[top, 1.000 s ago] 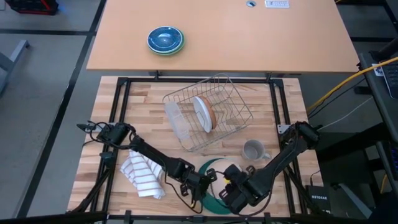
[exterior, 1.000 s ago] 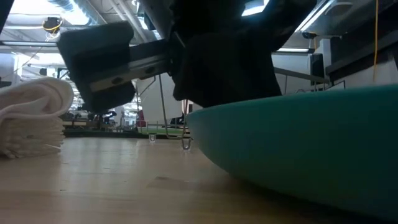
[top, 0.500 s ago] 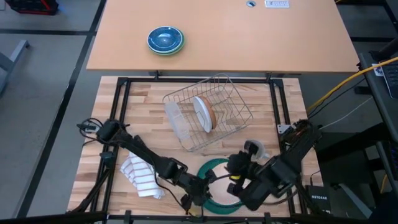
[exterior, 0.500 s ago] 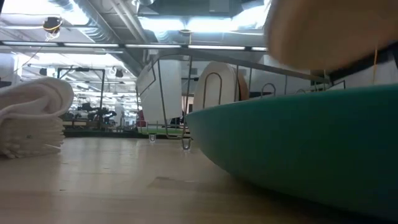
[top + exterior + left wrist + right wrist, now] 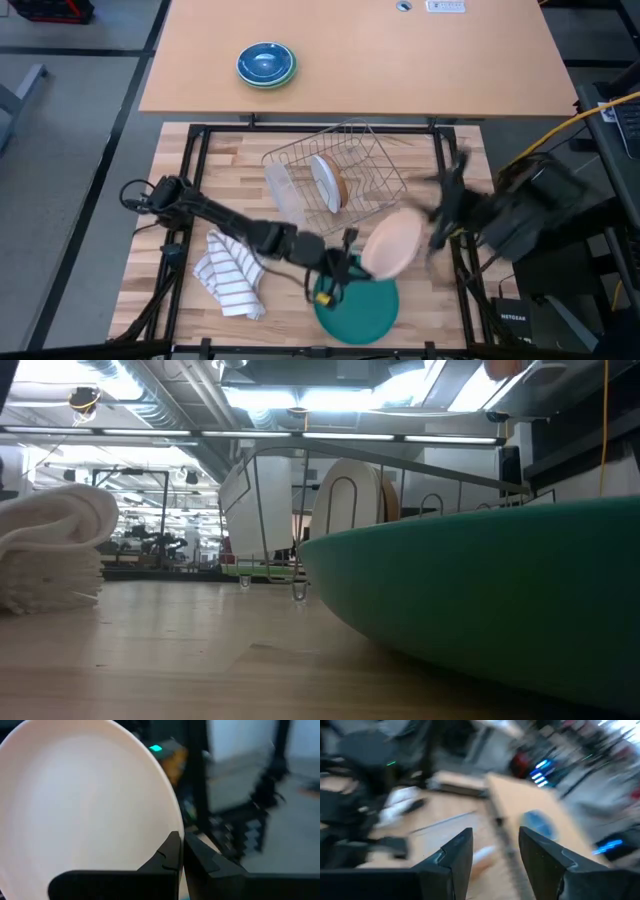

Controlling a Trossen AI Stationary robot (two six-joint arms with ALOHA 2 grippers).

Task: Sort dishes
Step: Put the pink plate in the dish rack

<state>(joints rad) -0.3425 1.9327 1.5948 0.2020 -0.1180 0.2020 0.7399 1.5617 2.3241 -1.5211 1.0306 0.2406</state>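
A tan plate (image 5: 392, 245) hangs tilted over the table's right middle, held by my left gripper (image 5: 350, 262), which is shut on it; in the left wrist view the plate (image 5: 85, 805) fills about the left half of the picture. A dark green plate (image 5: 357, 312) lies flat on the table near the front edge and looms large in the low view (image 5: 480, 600). A white plate (image 5: 324, 183) stands on edge in the wire rack (image 5: 375, 160), with a brown rim beside it. My right gripper (image 5: 440, 205) is open and empty near the table's right edge (image 5: 496, 834). My left gripper pinches the tan plate's rim (image 5: 176, 827) between its two fingers (image 5: 169, 854), on the plate's left side as seen from above. The fingers come level from the table's left. The plate is lifted clear and tilted, above the green plate's far right edge.
A striped white towel (image 5: 232, 280) lies folded at the front left (image 5: 50, 550). Blue bowls (image 5: 266, 64) sit on the tan table beyond. The held plate covers the spot where the grey mug stood. Black frame rails (image 5: 195, 180) run along the table's sides.
My left gripper has risen from the green plate and gone toward the far right with the tan plate, which is now lifted clear and tilted. My right gripper has pulled away fast from the green plate toward the table's right edge.
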